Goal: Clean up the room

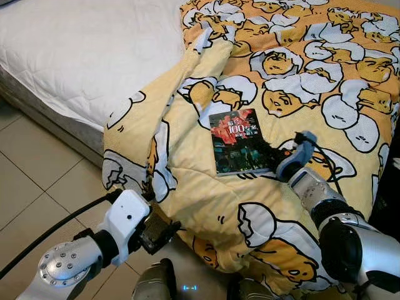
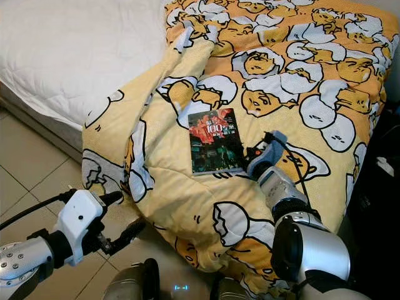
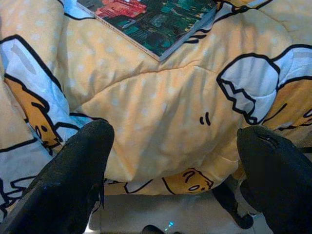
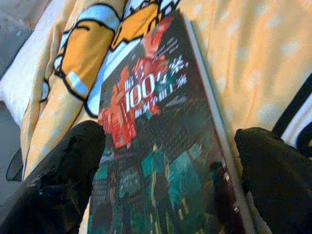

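Book (image 1: 239, 142) lies on the blanket (image 1: 312, 75); right tool (image 4: 165, 170) spread over its cover, left tool (image 3: 173, 175) spread.

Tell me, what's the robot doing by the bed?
It is reaching for a book that lies flat on a yellow cartoon blanket draped over the bed. The right gripper is at the book's near corner with its fingers open on either side of the edge, not gripping yet. The left gripper hangs open lower down, near the blanket's hanging edge above the tiled floor.
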Tool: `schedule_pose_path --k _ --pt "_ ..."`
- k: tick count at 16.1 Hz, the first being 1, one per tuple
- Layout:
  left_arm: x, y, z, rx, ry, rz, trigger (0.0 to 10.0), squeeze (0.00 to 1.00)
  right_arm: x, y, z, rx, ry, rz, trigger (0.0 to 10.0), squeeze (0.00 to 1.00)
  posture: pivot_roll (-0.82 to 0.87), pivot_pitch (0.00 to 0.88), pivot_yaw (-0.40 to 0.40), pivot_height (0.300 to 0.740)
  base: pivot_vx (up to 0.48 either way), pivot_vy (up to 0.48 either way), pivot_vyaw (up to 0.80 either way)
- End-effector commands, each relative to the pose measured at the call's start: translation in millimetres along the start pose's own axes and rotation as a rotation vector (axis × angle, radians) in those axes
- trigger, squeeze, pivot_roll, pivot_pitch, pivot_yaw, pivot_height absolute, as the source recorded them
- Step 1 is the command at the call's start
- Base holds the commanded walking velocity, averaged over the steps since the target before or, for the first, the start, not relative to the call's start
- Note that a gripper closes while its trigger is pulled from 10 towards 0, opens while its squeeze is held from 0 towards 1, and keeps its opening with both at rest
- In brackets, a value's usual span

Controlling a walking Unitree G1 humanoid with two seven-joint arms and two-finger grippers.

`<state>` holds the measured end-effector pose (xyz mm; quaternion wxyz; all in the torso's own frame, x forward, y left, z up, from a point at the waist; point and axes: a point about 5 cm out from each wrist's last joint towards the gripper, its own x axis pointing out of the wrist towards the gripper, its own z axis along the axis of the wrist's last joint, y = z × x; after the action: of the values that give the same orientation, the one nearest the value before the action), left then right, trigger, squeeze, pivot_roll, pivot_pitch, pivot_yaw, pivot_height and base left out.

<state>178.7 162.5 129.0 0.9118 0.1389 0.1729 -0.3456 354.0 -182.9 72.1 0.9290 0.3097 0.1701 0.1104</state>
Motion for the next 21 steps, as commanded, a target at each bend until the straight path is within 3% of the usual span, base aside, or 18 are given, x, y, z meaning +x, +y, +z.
schedule_pose_path --k 1,7,8,10,11,13,16,19,20,21 --pt "-2.7 -3.2 1.4 0.003 0.004 -0.017 10.0 0.67 -3.3 -5.2 -12.6 -0.008 0.057 -0.018 10.0 0.0 0.18 0.21 -0.028 0.74 0.0 0.0 0.0" --pt "-3.2 -5.1 0.5 0.001 0.015 -0.026 10.0 0.67 -12.4 -17.3 -45.8 -0.087 0.245 -0.118 10.0 0.0 0.18 0.211 -0.024 0.74 0.0 0.0 0.0" --pt "-3.8 -6.5 -0.2 -0.001 0.02 -0.03 10.0 0.67 -14.9 -14.5 -64.8 -0.082 0.323 -0.091 10.0 0.0 0.18 0.213 -0.023 0.74 0.0 0.0 0.0" --pt "-4.1 -7.1 -0.3 -0.002 0.022 -0.03 10.0 0.67 -10.0 -4.1 -65.6 0.046 0.274 -0.036 10.0 0.0 0.19 0.215 -0.024 0.74 0.0 0.0 0.0" --pt "-4.6 -6.3 -0.1 -0.003 0.022 -0.027 10.0 0.67 -4.4 4.3 -57.1 0.167 0.202 0.008 10.0 0.0 0.19 0.215 -0.024 0.74 0.0 0.0 0.0" --pt "-5.1 -4.8 0.0 -0.002 0.021 -0.019 10.0 0.67 3.0 15.3 -44.5 0.325 0.114 0.049 10.0 0.0 0.19 0.211 -0.027 0.74 0.0 0.0 0.0" --pt "-5.4 -4.9 -0.4 -0.003 0.022 -0.015 10.0 0.67 7.6 23.3 -40.6 0.402 0.095 0.066 10.0 0.0 0.19 0.214 -0.031 0.74 0.0 0.0 0.0" --pt "-6.2 -6.2 -1.0 -0.007 0.024 -0.013 10.0 0.67 9.9 32.5 -47.9 0.404 0.139 0.106 10.0 0.0 0.19 0.217 -0.036 0.74 0.0 0.0 0.0" --pt "-6.6 -6.3 -1.6 -0.008 0.026 -0.012 10.0 0.67 9.6 33.5 -53.6 0.356 0.176 0.102 10.0 0.0 0.19 0.217 -0.036 0.74 0.0 0.0 0.0" --pt "-7.3 -6.9 -2.7 -0.007 0.031 -0.012 10.0 0.67 5.2 29.2 -74.7 0.185 0.31 0.033 10.0 0.0 0.19 0.22 -0.036 0.74 0.0 0.0 0.0"
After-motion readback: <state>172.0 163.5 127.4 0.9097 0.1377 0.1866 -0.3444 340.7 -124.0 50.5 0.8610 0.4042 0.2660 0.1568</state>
